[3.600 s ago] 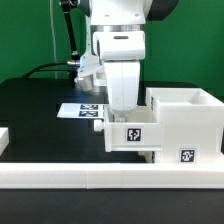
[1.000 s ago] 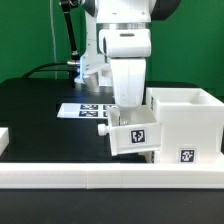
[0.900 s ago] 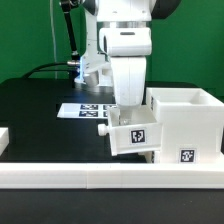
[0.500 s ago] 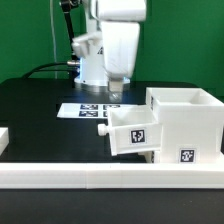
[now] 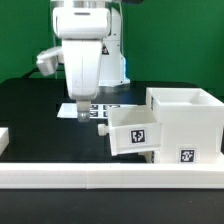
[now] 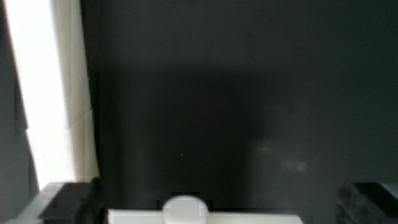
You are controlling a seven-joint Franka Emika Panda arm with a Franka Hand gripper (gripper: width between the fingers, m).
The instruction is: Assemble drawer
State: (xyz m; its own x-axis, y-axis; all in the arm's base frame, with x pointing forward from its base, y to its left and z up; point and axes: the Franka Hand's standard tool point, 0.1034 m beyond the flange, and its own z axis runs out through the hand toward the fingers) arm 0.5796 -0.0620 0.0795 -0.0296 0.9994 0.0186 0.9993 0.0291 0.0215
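Note:
The white drawer casing (image 5: 185, 118) stands at the exterior view's right, with a tag on its front. One shallow white tray (image 5: 135, 135) with a tag sits partly pushed into the casing, and its round knob (image 5: 103, 131) points to the exterior view's left. My gripper (image 5: 83, 112) hangs above the table to the left of the tray, apart from it, open and empty. In the wrist view the dark fingers (image 6: 71, 200) stand wide apart over the black table, with the tray's knob (image 6: 183, 208) at the picture's edge. A second tray is closed below the first.
The marker board (image 5: 108, 108) lies flat on the black table just behind the gripper. A long low white rail (image 5: 110, 178) runs along the front edge and also shows in the wrist view (image 6: 71, 90). A white piece (image 5: 5, 138) sits at the far left.
The gripper was shut on the tray at the casing. It has let go, risen and moved to the exterior view's left. The tray stays partly inside the casing.

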